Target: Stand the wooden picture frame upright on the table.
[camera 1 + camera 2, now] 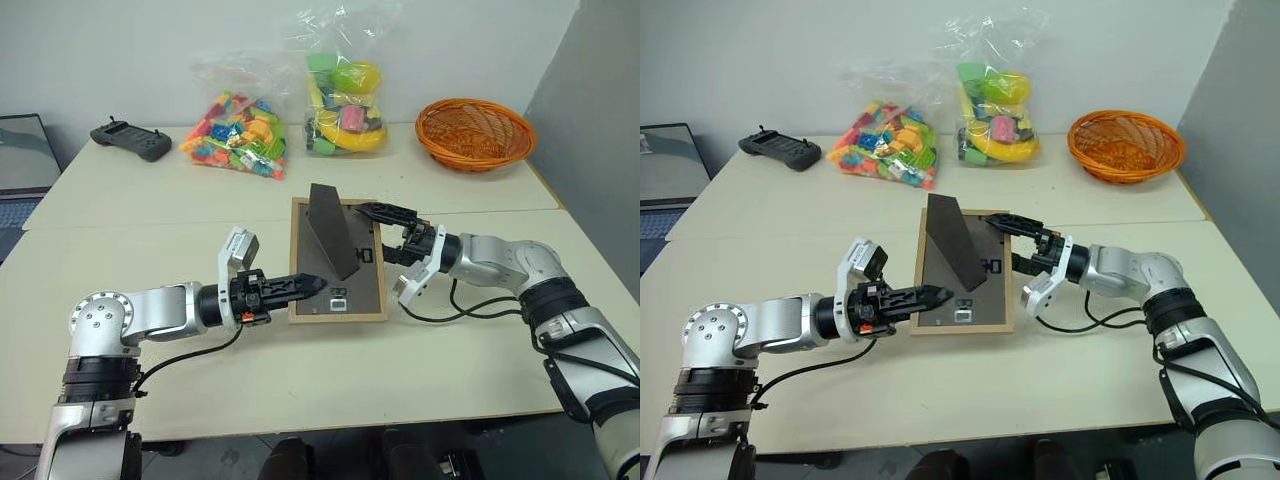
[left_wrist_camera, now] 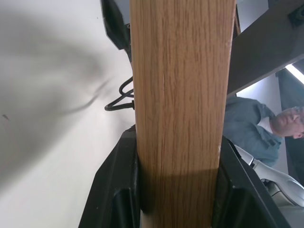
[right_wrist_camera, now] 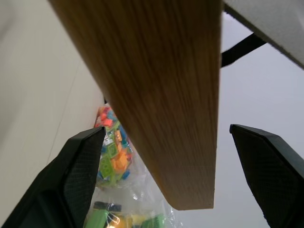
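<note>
The wooden picture frame (image 1: 362, 288) is held back-up in the air above the middle of the table (image 1: 300, 380), with its dark fold-out stand (image 1: 333, 228) sticking up. My left gripper (image 1: 308, 285) reaches in from the left and is shut on the frame's left wooden edge; in the left wrist view the wood (image 2: 180, 95) sits tight between both fingers (image 2: 116, 190). My right gripper (image 1: 374, 230) is at the frame's right edge, open. In the right wrist view its fingers (image 3: 78, 166) stand wide on either side of the wood (image 3: 161, 95) with gaps.
Along the far side of the table sit a black controller (image 1: 131, 139), a bag of coloured bricks (image 1: 238, 133), a bag of toy fruit (image 1: 345, 105) and an orange wicker basket (image 1: 475, 133). A laptop (image 1: 22, 165) is at the far left. A person (image 2: 266, 133) appears in the left wrist view.
</note>
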{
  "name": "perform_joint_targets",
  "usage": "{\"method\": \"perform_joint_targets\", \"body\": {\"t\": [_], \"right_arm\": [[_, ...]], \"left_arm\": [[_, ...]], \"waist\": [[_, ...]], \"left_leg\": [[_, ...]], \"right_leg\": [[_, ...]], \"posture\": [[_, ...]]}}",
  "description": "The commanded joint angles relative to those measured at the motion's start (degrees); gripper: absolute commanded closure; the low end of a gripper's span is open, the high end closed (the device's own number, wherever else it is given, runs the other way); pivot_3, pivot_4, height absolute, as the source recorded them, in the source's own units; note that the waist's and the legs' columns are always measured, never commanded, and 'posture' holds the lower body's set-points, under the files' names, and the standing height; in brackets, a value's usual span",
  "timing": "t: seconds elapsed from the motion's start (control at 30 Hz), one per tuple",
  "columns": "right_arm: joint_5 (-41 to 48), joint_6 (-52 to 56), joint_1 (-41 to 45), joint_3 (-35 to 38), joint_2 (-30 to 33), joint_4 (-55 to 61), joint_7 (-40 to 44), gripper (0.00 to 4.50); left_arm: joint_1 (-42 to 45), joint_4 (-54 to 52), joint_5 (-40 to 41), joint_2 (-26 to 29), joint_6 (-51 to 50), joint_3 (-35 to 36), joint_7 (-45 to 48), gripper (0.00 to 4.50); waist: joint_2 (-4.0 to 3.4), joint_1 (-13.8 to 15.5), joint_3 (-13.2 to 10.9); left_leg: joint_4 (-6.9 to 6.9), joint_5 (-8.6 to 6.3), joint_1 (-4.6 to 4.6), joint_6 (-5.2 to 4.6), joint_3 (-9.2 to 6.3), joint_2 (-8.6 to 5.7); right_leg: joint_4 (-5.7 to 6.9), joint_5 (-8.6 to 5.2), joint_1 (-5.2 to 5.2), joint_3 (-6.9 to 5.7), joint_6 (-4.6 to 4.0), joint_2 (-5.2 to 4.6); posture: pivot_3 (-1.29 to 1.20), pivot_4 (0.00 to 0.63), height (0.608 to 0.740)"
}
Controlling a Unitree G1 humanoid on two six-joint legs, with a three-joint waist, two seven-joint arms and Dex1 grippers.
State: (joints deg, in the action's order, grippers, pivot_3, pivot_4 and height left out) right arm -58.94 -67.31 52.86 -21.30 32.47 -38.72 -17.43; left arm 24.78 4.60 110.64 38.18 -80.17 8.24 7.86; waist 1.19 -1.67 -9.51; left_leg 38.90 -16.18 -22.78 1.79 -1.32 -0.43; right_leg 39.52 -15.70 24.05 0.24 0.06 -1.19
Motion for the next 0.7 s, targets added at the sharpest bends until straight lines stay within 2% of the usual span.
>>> {"method": "perform_joint_targets", "body": {"t": [0.03,0.1,0.3,0.5,0.57,0.63,0.7], "right_arm": [[-0.4,-1.1,2.0,-1.2,0.2,1.2,-4.1,1.22],[-0.4,-1.3,2.4,-2.0,0.2,1.1,-4.9,1.73],[-1.1,-1.9,3.2,-3.1,1.4,1.4,-7.4,2.85],[-0.8,-2.7,3.6,-3.8,2.4,1.6,-8.3,3.00],[-0.5,-2.9,3.7,-3.9,2.6,1.6,-8.3,3.00],[0.2,-3.3,4.0,-3.9,2.8,1.2,-8.0,3.13],[1.0,-3.2,4.6,-3.9,3.1,-0.2,-6.9,3.16]], "left_arm": [[-0.5,-2.9,2.4,0.5,2.2,-0.2,0.6,3.21],[-0.3,-3.2,2.4,0.2,2.7,-0.6,0.7,3.21],[0.6,-1.7,2.4,-0.2,3.2,-0.5,0.9,3.21],[-0.2,-3.5,2.4,0.6,3.7,-1.4,0.8,3.21],[-0.9,-5.6,2.4,1.4,5.9,-1.3,-1.7,2.51],[-1.0,-6.0,2.4,2.2,7.9,-0.5,-3.0,2.21],[-0.3,-4.5,2.4,3.3,10.1,1.8,-3.7,1.73]], "waist": [[0.00,-0.1,0.0],[0.00,-0.1,0.0],[0.00,-0.1,0.0],[0.02,-0.1,0.0],[0.03,-0.1,0.0],[0.03,-0.1,0.0],[0.03,-0.1,0.0]], "left_leg": [[0.00,0.00,0.01,0.00,0.00,0.01],[0.00,0.00,0.00,0.00,0.01,0.01],[0.00,0.00,0.00,-0.01,0.02,0.00],[0.00,0.00,0.02,-0.01,0.04,0.01],[0.00,0.00,0.02,-0.01,0.04,0.01],[0.00,0.00,0.01,-0.01,0.04,0.02],[-0.01,0.00,0.04,-0.02,0.07,0.02]], "right_leg": [[0.00,0.00,0.00,0.01,0.00,0.02],[0.01,0.00,0.00,0.02,0.00,0.03],[0.01,0.00,0.00,0.04,0.00,0.03],[0.02,0.00,0.00,0.08,0.00,0.06],[0.02,0.00,0.00,0.08,0.00,0.06],[0.01,0.00,0.00,0.08,0.00,0.06],[0.02,0.00,0.00,0.13,0.00,0.06]], "posture": [[0.00,0.150,0.740],[0.00,0.150,0.740],[0.00,0.150,0.740],[0.00,0.150,0.740],[0.00,0.150,0.740],[0.00,0.150,0.740],[0.00,0.150,0.740]]}}
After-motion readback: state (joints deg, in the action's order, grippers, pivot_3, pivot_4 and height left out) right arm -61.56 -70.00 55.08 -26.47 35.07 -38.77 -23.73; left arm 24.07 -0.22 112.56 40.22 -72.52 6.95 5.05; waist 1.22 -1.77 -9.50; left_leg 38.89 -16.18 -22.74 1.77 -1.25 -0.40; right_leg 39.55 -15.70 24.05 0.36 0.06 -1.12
